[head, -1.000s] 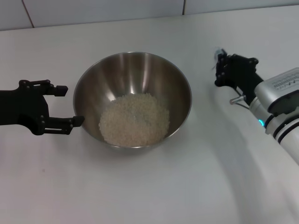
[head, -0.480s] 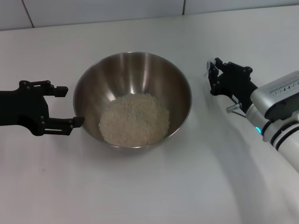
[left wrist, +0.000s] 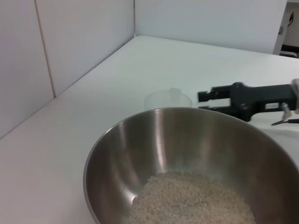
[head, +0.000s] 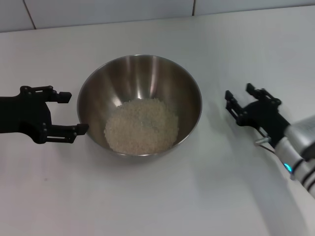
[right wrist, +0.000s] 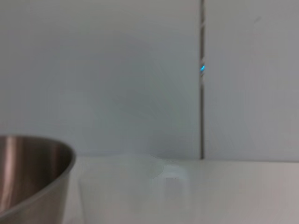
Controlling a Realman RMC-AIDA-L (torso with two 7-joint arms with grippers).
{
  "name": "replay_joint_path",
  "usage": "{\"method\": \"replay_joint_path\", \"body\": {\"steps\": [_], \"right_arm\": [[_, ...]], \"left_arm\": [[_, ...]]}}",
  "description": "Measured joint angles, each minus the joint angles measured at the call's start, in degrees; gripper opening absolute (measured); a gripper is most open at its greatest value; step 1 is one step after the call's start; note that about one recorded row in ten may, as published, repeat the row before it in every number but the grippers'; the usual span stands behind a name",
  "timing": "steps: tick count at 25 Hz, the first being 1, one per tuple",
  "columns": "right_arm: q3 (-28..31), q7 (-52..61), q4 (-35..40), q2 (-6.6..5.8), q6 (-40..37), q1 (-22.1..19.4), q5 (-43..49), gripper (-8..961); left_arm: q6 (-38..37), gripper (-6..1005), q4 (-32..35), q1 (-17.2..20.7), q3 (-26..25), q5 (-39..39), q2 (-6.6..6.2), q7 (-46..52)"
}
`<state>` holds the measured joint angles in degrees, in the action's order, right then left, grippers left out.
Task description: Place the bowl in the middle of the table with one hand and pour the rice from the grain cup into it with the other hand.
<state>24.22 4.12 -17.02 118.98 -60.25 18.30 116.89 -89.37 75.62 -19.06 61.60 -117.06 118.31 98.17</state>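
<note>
The bowl (head: 139, 73) stands in the middle of the table (head: 162, 196), with a mound of rice (head: 141, 126) in its bottom. My left gripper (head: 75, 111) is open at the bowl's left side, and its near fingertip is at the rim. The grain cup (left wrist: 168, 99) stands upright on the table beyond the bowl in the left wrist view; it looks empty. It also shows close up as the grain cup (right wrist: 126, 186) in the right wrist view, beside the bowl (right wrist: 28, 177). My right gripper (head: 238, 91) is open to the right of the bowl, a little back from the cup, holding nothing.
White wall panels (head: 98, 10) close off the far edge of the table. The tabletop in front of the bowl and to its right is bare white surface.
My right gripper has let go of the grain cup, opened, and drawn back toward me and to the right. The left gripper and the bowl have not moved.
</note>
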Motion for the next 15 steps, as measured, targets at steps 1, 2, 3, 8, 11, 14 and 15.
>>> {"method": "replay_joint_path", "body": {"steps": [1,2,3,8,11,14,15], "right_arm": [[-0.34,0.72,0.01,-0.2,-1.91,-1.15,0.02,544],[-0.66,4.07,-0.04,-1.46,-8.21,-3.81,0.21,583],[-0.66,4.07,-0.04,-1.46,-8.21,-3.81,0.21,605],[-1.42,28.88,4.41,-9.54,-24.37,-5.46,3.26,716],[-1.64,42.5,15.02,-11.21,-32.64,-1.05,7.37,782],[-4.14,50.06,30.62,-9.66,-39.99,5.88,10.81,814],[-6.83,52.86,37.13,-8.55,-41.51,8.53,11.51,819]], "left_arm": [[-0.01,863,-0.02,0.0,0.0,0.0,0.02,0.0],[-0.11,863,-0.04,-0.01,-0.01,0.01,0.05,0.0],[-0.11,864,-0.04,-0.01,-0.01,0.01,0.05,0.0],[-0.27,864,-0.04,-0.01,0.01,-0.01,0.08,0.0],[-0.28,864,-0.05,0.0,-0.02,-0.01,0.08,0.0],[-0.19,864,-0.76,-0.12,-0.01,-0.01,0.12,0.0],[-0.15,864,-1.1,-0.28,0.0,0.0,0.12,0.0]]}}
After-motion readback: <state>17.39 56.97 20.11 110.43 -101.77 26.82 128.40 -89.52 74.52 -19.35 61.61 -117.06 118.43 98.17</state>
